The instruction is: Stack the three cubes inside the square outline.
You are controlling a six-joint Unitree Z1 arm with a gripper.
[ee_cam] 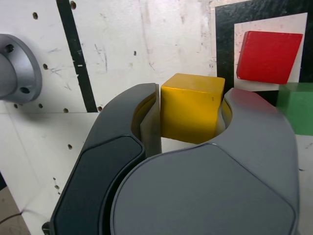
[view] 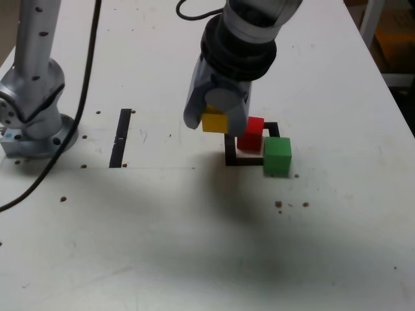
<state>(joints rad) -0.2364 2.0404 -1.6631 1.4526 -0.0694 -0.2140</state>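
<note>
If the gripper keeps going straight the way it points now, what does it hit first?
Probably bare table just beside the square outline, near the red cube. The gripper points down, shut on the yellow cube; depth is unclear.

A: Exterior view looked down at the table [view: 194, 246] from high in front, fairly far back.

B: Wrist view sat close behind the end effector [ee_cam: 190, 115], facing down. Both caught the square outline [view: 230, 157].

Square outline [view: 231, 155] partly hidden behind the red cube [view: 251, 134] and green cube [view: 277, 155]; green cube cut off by the wrist view's edge.
</note>
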